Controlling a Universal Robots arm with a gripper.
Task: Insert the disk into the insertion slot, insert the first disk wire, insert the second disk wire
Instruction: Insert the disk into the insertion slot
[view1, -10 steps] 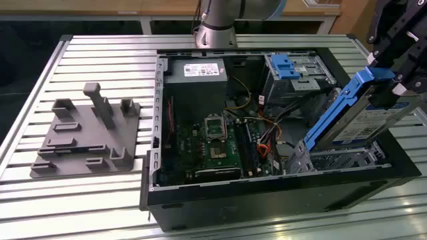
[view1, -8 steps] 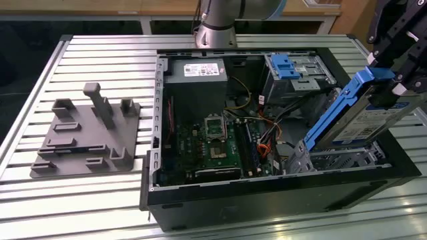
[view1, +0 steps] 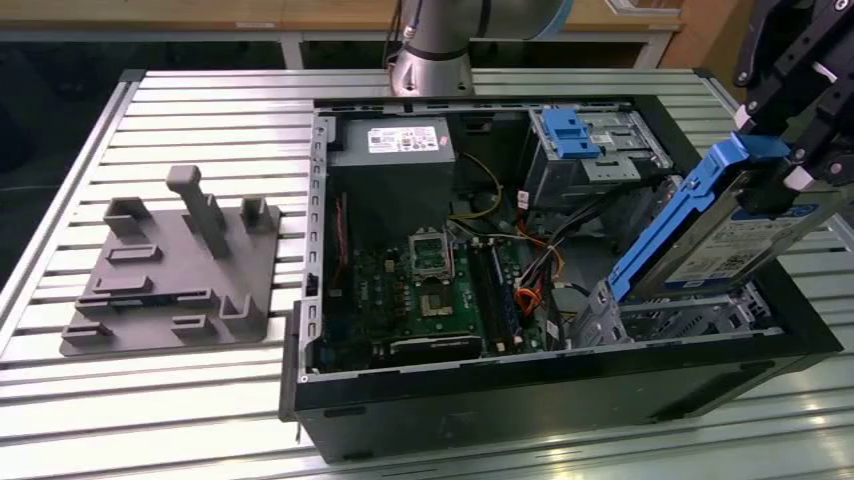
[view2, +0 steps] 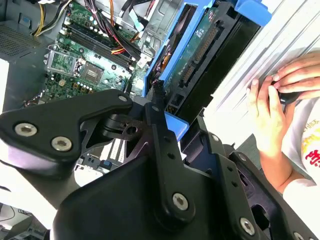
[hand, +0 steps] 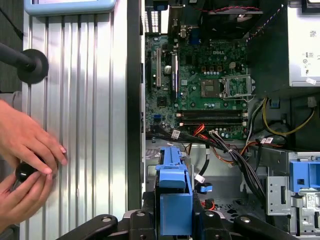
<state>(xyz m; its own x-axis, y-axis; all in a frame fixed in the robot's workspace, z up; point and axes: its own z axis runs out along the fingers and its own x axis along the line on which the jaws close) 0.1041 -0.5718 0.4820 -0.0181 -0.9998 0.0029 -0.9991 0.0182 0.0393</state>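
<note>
The disk (view1: 727, 235), in its blue frame, hangs tilted, clenched in the gripper (view1: 787, 150), its lower end at the metal cage (view1: 681, 320) in the computer case's (view1: 534, 390) near corner on the exterior view's right. In the second wrist view, its circuit side faces the motherboard (view2: 85, 70), and a person's hand (view2: 272, 110) is over the slatted table (view2: 235, 65). In the first wrist view, the blue frame stands upright in the gripper.

FYI: the gripper (view1: 785, 172) is cropped by the exterior view's right edge. Lower end of the disk (view1: 727, 245) is visible just above the insertion slot (view1: 694, 318). A person's hands (hand: 27, 150) run off the first wrist view's edge.
</note>
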